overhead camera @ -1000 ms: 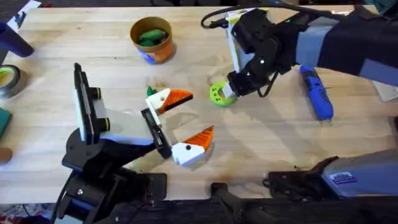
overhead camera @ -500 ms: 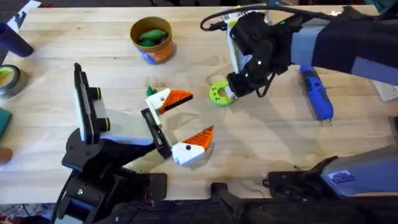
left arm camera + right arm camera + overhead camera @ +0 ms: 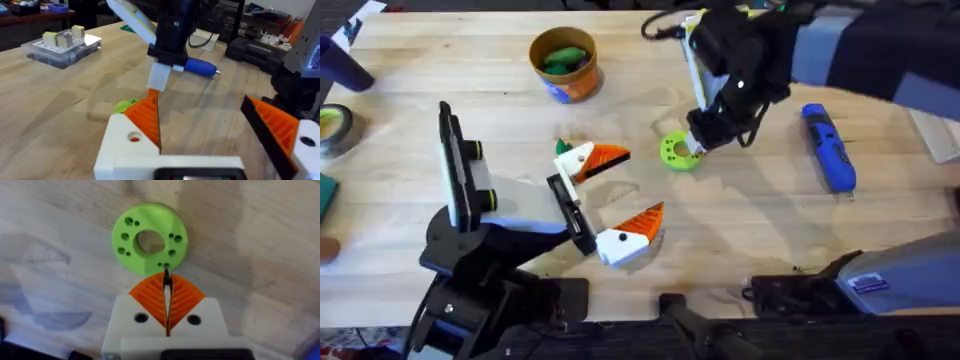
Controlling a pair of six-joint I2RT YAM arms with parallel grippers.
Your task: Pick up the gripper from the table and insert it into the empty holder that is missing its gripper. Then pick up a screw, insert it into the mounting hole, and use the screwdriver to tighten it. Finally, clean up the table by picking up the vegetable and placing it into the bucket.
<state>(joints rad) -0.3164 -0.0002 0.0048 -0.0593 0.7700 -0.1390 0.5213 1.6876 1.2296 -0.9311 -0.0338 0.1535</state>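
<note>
Two orange-padded fingers of your right gripper pinch what looks like a small dark screw at the lime-green ring's rim on the counter, with the holder well off to the left.

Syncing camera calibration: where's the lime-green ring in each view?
Overhead: the lime-green ring lies on the table right of centre, under the right gripper.
Left wrist: a sliver of the ring shows behind the orange pad, below the other arm's gripper.
Right wrist: the ring sits upper centre, just past the shut orange fingertips.
Shared landmark: the right gripper at the ring.
</note>
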